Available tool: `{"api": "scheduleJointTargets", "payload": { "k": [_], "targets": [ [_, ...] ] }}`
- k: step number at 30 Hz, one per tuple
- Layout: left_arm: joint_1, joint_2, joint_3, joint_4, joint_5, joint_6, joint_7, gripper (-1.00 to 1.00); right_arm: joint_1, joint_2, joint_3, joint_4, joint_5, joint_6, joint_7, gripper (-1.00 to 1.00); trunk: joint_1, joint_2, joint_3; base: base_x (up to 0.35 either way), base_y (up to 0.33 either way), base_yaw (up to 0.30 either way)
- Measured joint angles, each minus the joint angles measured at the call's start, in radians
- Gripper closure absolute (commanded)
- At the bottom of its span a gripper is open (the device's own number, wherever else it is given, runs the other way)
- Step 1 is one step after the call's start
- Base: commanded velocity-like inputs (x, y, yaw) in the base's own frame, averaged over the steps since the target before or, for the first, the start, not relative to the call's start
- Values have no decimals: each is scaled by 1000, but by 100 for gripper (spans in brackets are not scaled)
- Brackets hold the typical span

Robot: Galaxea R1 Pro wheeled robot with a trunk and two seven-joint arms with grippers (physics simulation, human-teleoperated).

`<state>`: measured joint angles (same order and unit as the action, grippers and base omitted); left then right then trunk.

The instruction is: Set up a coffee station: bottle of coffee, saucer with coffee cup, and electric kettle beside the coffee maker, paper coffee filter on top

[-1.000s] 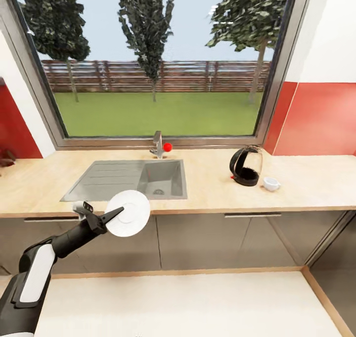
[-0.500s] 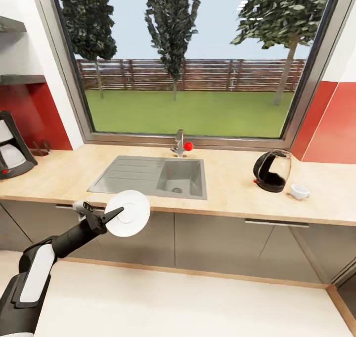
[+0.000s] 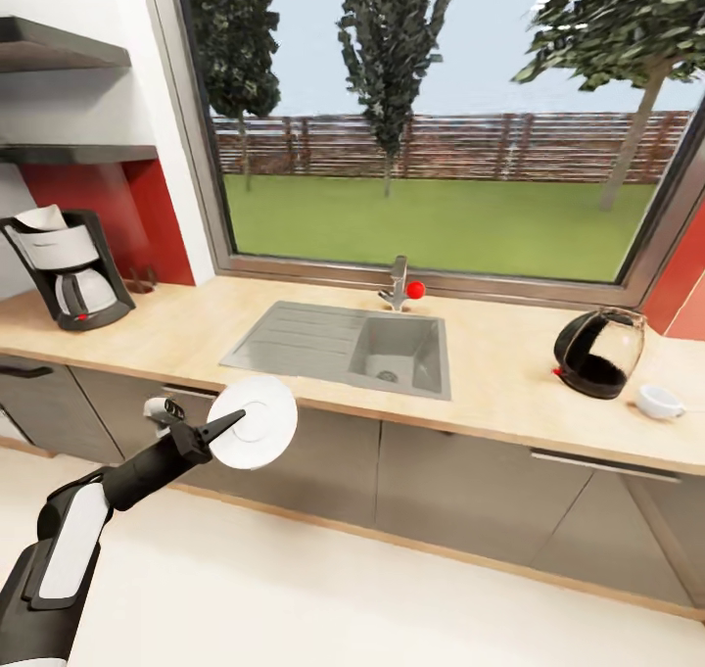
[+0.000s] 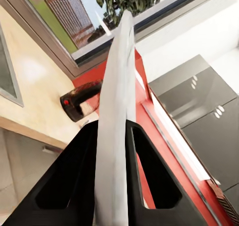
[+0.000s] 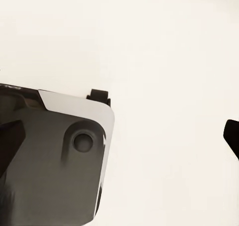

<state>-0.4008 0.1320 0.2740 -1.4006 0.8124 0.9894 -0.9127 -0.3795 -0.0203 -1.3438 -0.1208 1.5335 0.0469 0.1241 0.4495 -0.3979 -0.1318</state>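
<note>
Ideally the left gripper (image 3: 233, 422), jaws pinched on the saucer (image 3: 255, 422) rim, sets it flat just beside the coffee maker (image 3: 69, 267), w/o tilting.

No text, label, brand, number or sign can be read in any of the views. The coffee maker (image 3: 67, 267) at the left of the head view has a white front panel with small dark lettering, too small to read (and a small red switch at its base, which carries no mark). The electric kettle (image 3: 599, 353) at the right shows no print on its dark glass, and the saucer (image 3: 254, 422) at lower left is plain white. The countertop (image 3: 509, 383) and cabinet fronts are unmarked.
</note>
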Motion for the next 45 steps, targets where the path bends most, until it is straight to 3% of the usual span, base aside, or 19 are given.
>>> {"api": "scheduleJointTargets", "payload": {
  "k": [36,45],
  "targets": [
    [0,2,2,2,-1,1,0,100,0,-15,0,0,0,0,0,-100,0,0,-13,0,0,273],
    [1,0,55,2,-3,-3,1,100,0,-15,0,0,0,0,0,-100,0,0,-16,0,0,273]
  ]
}}
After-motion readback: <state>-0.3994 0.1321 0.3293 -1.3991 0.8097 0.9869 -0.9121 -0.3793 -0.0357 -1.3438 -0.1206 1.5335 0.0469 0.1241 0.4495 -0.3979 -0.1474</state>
